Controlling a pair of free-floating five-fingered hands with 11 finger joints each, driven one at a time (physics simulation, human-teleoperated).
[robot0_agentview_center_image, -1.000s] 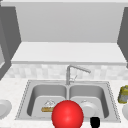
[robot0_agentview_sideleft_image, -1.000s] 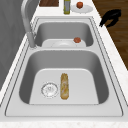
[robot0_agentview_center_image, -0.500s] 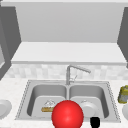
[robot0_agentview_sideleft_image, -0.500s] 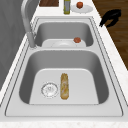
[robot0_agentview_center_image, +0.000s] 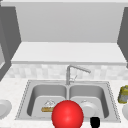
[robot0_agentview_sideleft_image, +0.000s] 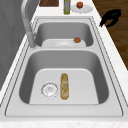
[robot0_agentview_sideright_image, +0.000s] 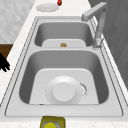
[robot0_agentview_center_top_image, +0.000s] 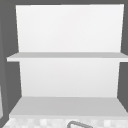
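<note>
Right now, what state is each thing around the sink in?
Faucet: no water visible.
Bread loaf: lying flat in the left basin, beside the drain.
Plate: flat on the right basin floor.
Bottle: upright on the counter.
Right hand: fingers relaxed, holding nothing, in front of the sink.

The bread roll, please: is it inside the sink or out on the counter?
Inside: the bread roll lies flat on the left basin's floor, beside the drain.

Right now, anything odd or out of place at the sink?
Yes. A bread roll lies on the floor of the left basin, beside the drain. A white plate sits in the right basin. A hand hangs off the sink's front edge, touching nothing.
</note>
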